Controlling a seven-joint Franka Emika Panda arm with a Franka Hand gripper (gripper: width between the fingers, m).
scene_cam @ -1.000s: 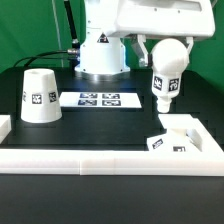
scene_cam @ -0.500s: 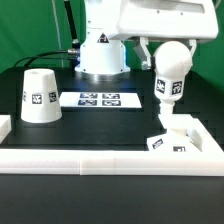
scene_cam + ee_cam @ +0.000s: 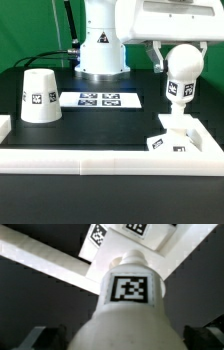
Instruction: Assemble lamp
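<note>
My gripper (image 3: 184,52) is shut on the ball of the white bulb (image 3: 181,88) and holds it upright with the tagged neck pointing down. The neck's tip hangs just above the blocky white base (image 3: 173,137), which sits in the corner of the rail at the exterior view's right. In the wrist view the bulb (image 3: 128,294) fills the middle between my dark fingers (image 3: 44,337), and the base's tags (image 3: 98,233) show beyond the neck. The cone-shaped shade (image 3: 39,95) stands on the table at the exterior view's left, wide end down.
The marker board (image 3: 99,99) lies flat in the middle of the black table. A long white border rail (image 3: 100,158) runs along the front and turns up at both ends. The arm's white pedestal (image 3: 100,55) stands behind the marker board.
My gripper has carried the bulb toward the exterior view's right and slightly lower, so its neck now hangs over the base. The shade and base have not moved.
</note>
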